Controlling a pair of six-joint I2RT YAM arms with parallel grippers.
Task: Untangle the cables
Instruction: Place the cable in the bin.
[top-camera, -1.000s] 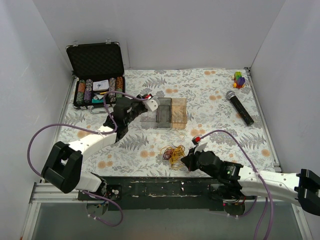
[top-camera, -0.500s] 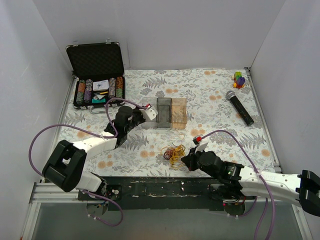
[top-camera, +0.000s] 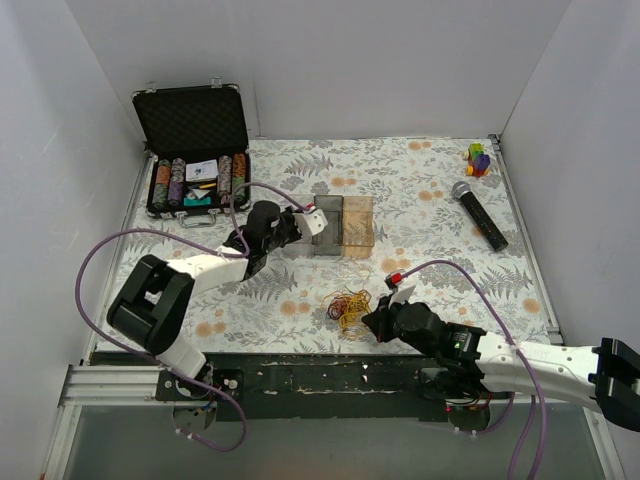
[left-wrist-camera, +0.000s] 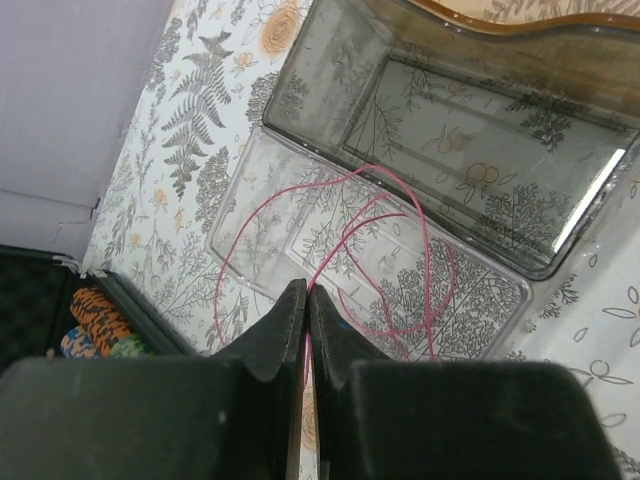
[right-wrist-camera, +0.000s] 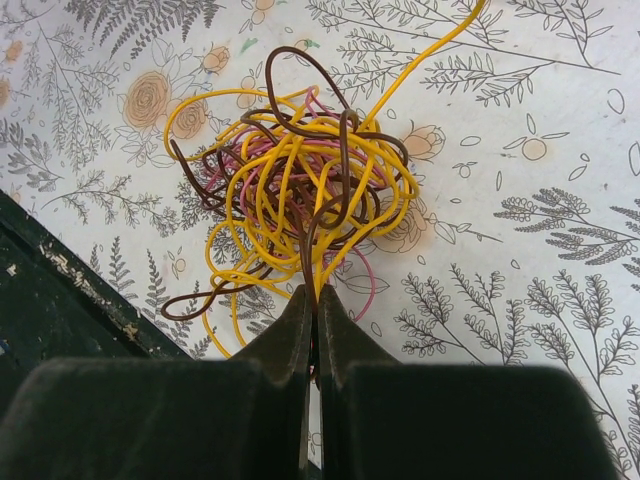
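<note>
The bundle (right-wrist-camera: 295, 175) of thin cables lies on the bench (top-camera: 440, 190) near its front edge, a loose knot of yellow, brown and pink strands. One yellow strand runs out of the knot toward the far right in the right wrist view, and a few brown and yellow loops spill out on the left. The right end effector (right-wrist-camera: 313, 295) sits low at the near side of the knot with its fingers pressed together, pinching strands at the bundle's near edge; a brown strand leads straight into the pinch.

Well apart from it, toward the middle of the bench, the left end effector (left-wrist-camera: 307, 295) hangs over a clear tray (left-wrist-camera: 260, 215). Its fingers are also together, clamped on a single pink wire (left-wrist-camera: 362, 168). That wire spreads from the fingertips in several wide loops lying across the clear tray. Just beside the clear tray stands a smoky grey tray (left-wrist-camera: 330, 70), and beyond that an amber tray (left-wrist-camera: 520, 20); the three stand side by side.

At the far left corner an open black case (top-camera: 190, 125) holds rows of chips. A microphone (top-camera: 478, 214) lies toward the right edge, and a small block toy (top-camera: 479, 158) of several colours sits in the far right corner. Purple hoses (top-camera: 95, 265) loop along both arms.
</note>
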